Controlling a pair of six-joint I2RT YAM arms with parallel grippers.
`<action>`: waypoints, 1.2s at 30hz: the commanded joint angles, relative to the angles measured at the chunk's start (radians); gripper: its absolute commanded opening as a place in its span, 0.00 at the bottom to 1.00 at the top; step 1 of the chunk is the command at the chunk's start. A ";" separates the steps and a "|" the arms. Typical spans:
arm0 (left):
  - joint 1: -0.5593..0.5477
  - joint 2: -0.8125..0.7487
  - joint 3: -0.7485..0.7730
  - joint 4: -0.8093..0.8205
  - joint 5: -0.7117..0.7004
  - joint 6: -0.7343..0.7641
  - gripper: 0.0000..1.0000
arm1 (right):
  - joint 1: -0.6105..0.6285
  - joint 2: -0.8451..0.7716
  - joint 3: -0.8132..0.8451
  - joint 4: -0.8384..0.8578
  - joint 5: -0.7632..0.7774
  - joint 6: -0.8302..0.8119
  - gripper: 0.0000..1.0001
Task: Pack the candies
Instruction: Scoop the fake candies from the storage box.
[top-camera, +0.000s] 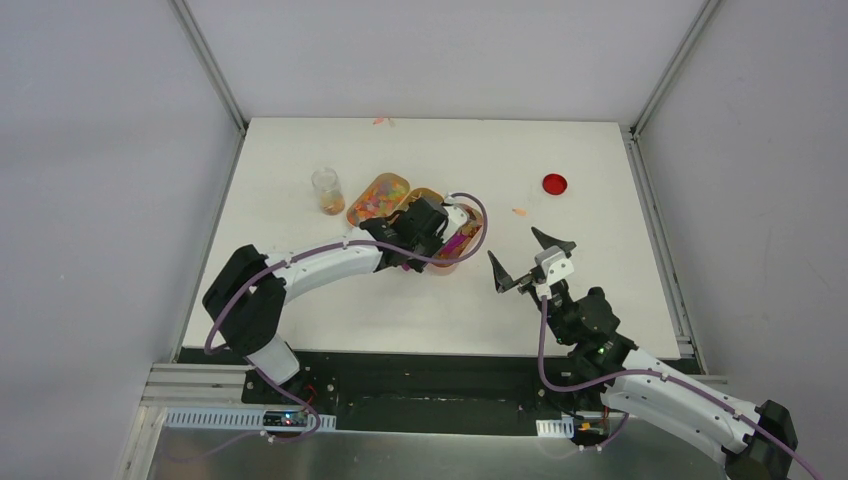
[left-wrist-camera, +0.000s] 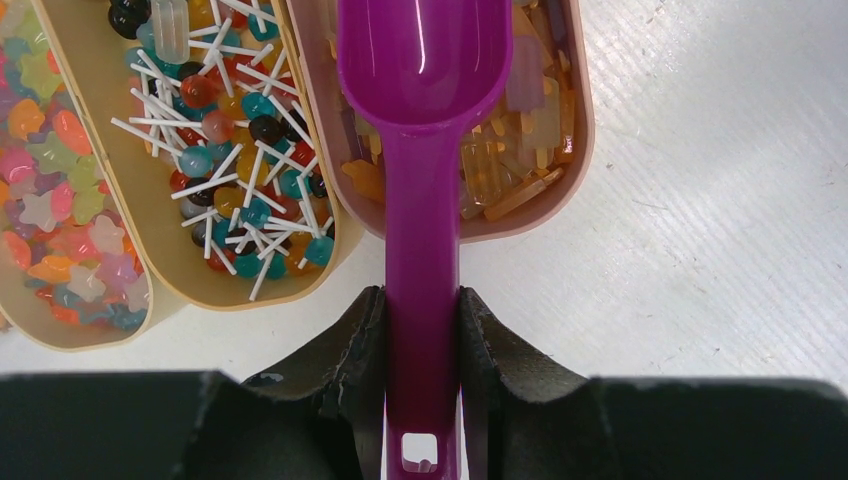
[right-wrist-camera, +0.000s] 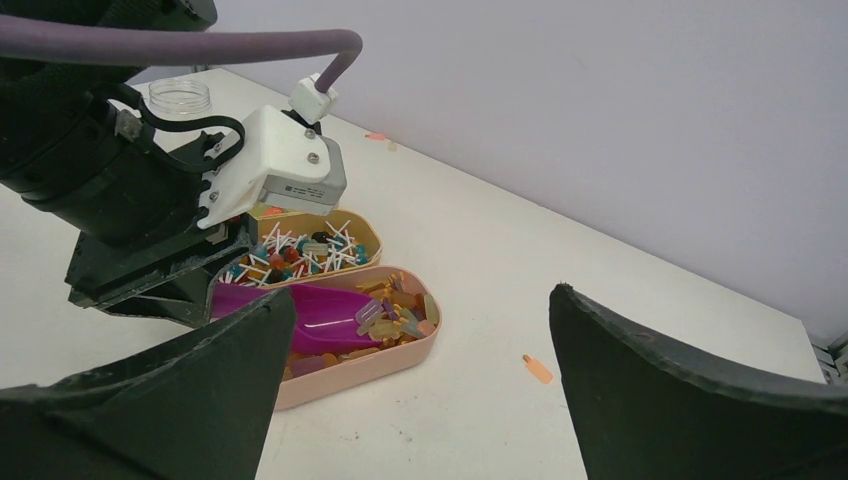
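Observation:
The candies fill three oblong trays: pastel star bits (left-wrist-camera: 60, 200), small lollipops on white sticks (left-wrist-camera: 230, 170), and orange-yellow gummies (left-wrist-camera: 520, 130) in a pink tray (right-wrist-camera: 400, 345). My left gripper (left-wrist-camera: 422, 330) is shut on the handle of a magenta scoop (left-wrist-camera: 420, 200). The scoop's bowl lies low among the gummies (right-wrist-camera: 400, 305) in the pink tray. In the top view the left gripper (top-camera: 432, 245) hovers over the trays (top-camera: 378, 198). My right gripper (top-camera: 530, 262) stands wide open to the right of them with nothing between its fingers (right-wrist-camera: 240, 350).
A clear jar (top-camera: 327, 190) with a little orange at its bottom stands left of the trays. A flat red disc (top-camera: 555, 184) lies at the back right. One loose gummy (right-wrist-camera: 537, 369) lies on the table near the pink tray, and others (top-camera: 382, 122) at the far edge.

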 joint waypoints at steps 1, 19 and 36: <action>-0.004 -0.041 -0.026 0.043 -0.020 0.006 0.00 | -0.001 -0.009 0.015 0.029 0.010 0.019 1.00; -0.003 -0.143 -0.181 0.197 -0.054 0.029 0.00 | -0.001 -0.002 0.021 0.023 0.009 0.024 1.00; -0.003 -0.327 -0.190 0.180 -0.050 0.040 0.00 | -0.001 0.050 0.039 0.044 -0.042 0.034 1.00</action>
